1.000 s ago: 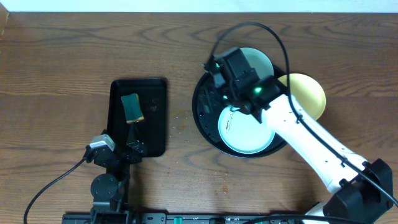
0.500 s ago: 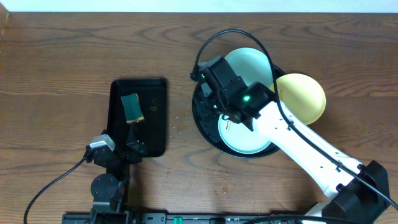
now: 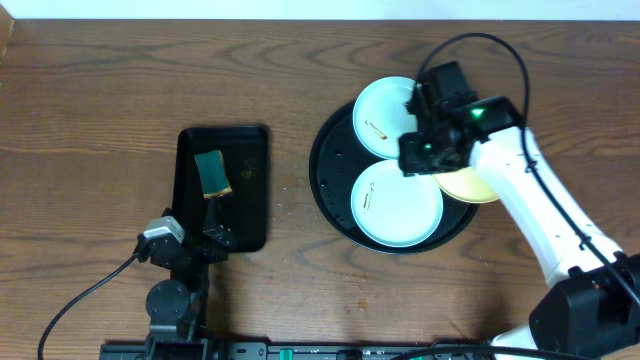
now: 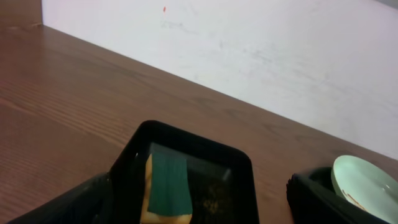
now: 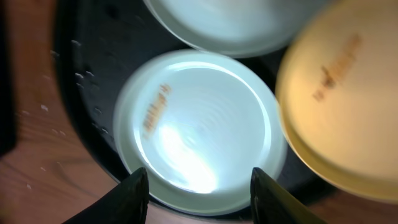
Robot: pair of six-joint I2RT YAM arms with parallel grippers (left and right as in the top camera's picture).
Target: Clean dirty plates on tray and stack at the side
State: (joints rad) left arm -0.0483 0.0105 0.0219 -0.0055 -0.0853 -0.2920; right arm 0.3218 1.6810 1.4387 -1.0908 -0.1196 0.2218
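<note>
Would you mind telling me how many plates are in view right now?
3. The far plate and the near plate, both pale blue-white, lie on the tray; the yellow plate is at its right edge, mostly hidden under the right arm.

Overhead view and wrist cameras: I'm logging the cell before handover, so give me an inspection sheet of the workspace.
Surface: brown wooden table, pale specks near its middle.
Job's things: round black tray holds two blue-white plates, far plate and near plate, each brown-smeared; yellow plate, also smeared, at its right edge.
Clutter: rectangular black tray holding a green sponge.
End effectors: right end effector open, empty, above the plates; left end effector by the rectangular tray, opening unclear.
Cables: black cable loops over the right arm; a second cable trails from the left arm.
Surroundings: white wall; nothing else seen.
</note>
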